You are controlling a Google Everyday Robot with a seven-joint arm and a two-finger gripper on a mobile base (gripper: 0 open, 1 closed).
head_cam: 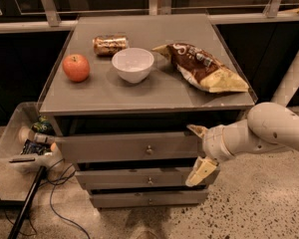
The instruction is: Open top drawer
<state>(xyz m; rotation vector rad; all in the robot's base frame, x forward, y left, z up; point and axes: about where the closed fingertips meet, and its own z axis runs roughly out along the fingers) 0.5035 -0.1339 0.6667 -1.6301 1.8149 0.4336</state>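
Camera view: claw point(198, 151) spread at right end of top drawer point(114, 147)

Gripper point(199, 151) beside right end of top drawer point(114, 148), fingers point(201, 171) spread apart

On the flat grey cabinet top point(154, 96), a round red apple point(75, 67) sits at the left, with a white ceramic bowl point(133, 64) near it. A gold-brown can point(110, 44) lies on its side behind them, and a crumpled brown-and-yellow chip bag point(204, 68) lies at the right. A clear plastic bin point(10, 138) of clutter rests on the floor. The gripper point(199, 151) hangs below the top's front right corner.
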